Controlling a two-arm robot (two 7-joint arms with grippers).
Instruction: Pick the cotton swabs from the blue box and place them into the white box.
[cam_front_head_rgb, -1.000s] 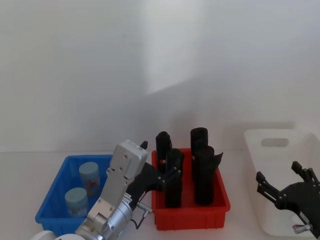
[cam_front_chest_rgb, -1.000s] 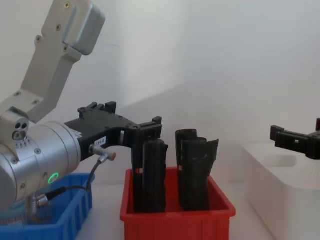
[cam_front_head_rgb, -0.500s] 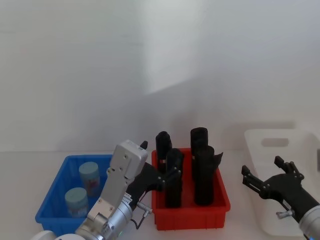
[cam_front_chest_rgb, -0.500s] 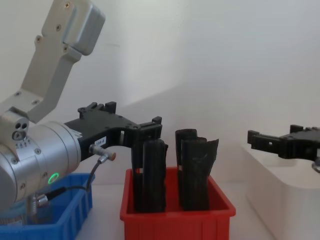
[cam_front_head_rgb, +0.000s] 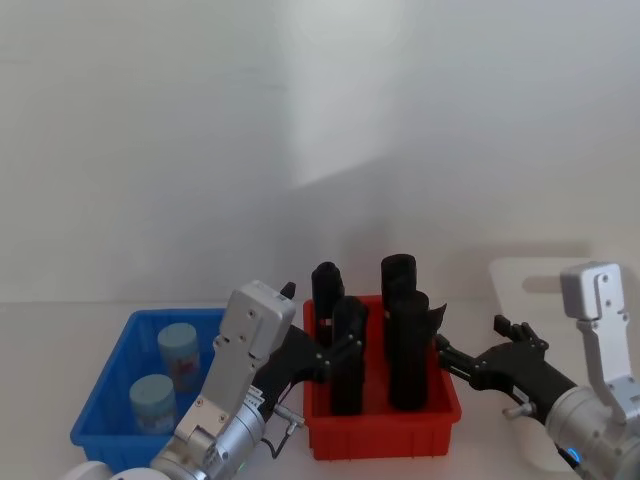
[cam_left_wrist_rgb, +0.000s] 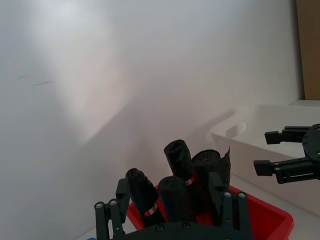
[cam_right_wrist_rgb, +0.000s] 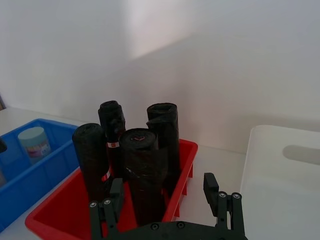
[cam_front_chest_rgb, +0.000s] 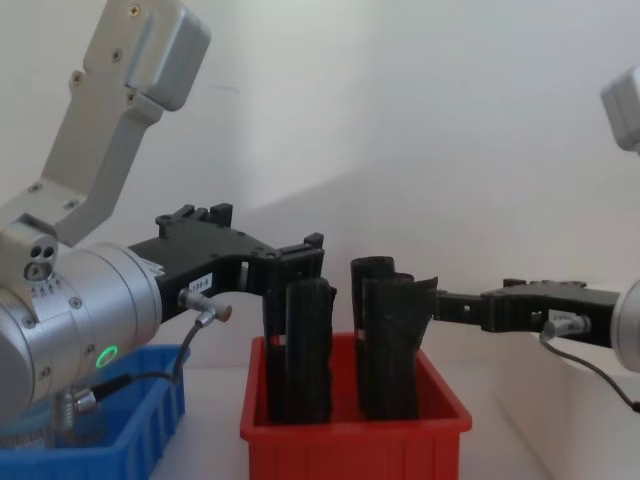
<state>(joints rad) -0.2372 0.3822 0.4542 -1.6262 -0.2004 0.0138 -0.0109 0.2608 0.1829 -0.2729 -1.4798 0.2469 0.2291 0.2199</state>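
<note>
Cotton swabs upright in blue box, scene left. Left gripper spread, over red bin left edge, just right of jars: nearer arm. Right gripper spread, beside white box.

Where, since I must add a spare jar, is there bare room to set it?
The translucent white plastic bin is bare inside; bare table runs between it and the red plastic bin, which tall black rolls crowd.
</note>
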